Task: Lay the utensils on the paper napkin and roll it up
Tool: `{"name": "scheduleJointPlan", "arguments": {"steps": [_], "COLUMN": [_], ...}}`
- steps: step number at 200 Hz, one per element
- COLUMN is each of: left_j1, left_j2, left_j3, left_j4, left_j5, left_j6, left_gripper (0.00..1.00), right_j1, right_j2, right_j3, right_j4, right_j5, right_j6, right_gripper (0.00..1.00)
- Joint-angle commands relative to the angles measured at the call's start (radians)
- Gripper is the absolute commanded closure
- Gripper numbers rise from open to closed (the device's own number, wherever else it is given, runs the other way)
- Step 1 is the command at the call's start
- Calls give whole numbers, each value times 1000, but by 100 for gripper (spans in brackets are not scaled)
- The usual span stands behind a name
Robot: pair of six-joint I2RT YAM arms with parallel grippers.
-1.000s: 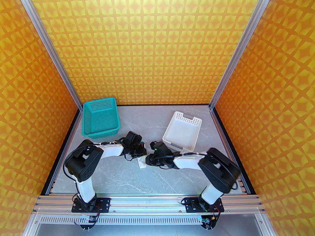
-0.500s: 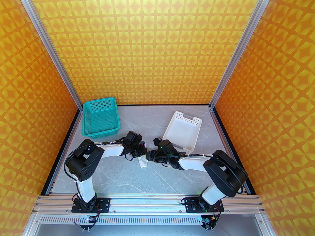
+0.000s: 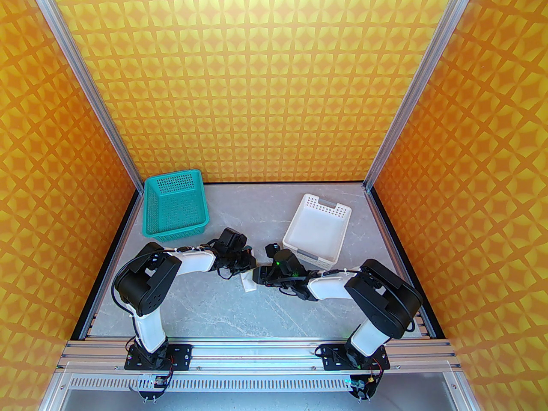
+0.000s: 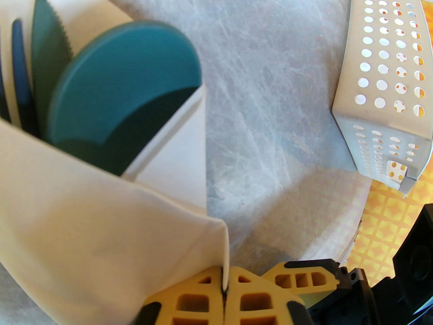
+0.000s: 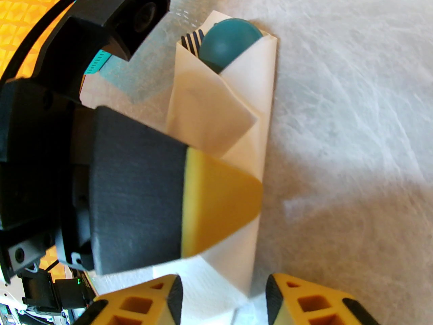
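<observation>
- Near white tray (image 3: 317, 229) corner: finds paper napkin (image 5: 236, 113) wrapped round utensils (image 5: 226, 46), spoon bowl and tines protruding.
- Notes left gripper (image 4: 225, 284) pinching loose flap, apparently against unrolling.
- Notes right gripper (image 5: 223, 283) spread astride roll's handle end, seemingly poised to clamp.

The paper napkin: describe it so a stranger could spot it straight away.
On the grey marble table, look between the left gripper and right gripper, in front of the teal basket and white tray. The paper napkin is the narrow white roll there, alone in having dark teal utensils poking from one end.
</observation>
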Motion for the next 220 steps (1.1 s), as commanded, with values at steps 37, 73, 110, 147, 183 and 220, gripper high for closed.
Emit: {"name": "scheduleJointPlan", "arguments": {"steps": [37,73,110,147,183,220], "left_j1": [-6,-6,-5,-4,4,48], "left_j2": [27,25,22,-12,-91,-198], "left_j3": [4,-7,-9,-6,14,9], "left_j4": [18,42,34,11,-70,-150], "left_j5": [21,34,34,32,14,2], "left_j6": [-28,-39,-32,-13,32,75], "left_gripper": [100,100,98,85,75,70], "right_j1": [35,34,35,35,32,26], "right_j2": [69,85,84,90,110,139], "right_j3": [26,50,48,64,93,98], "right_j4": [-1,-81,-126,-207,-322,-348], "right_j5": [55,96,134,153,157,133], "right_j6": [15,36,61,75,102,118], "right_gripper": [63,75,87,100,100,100]}}
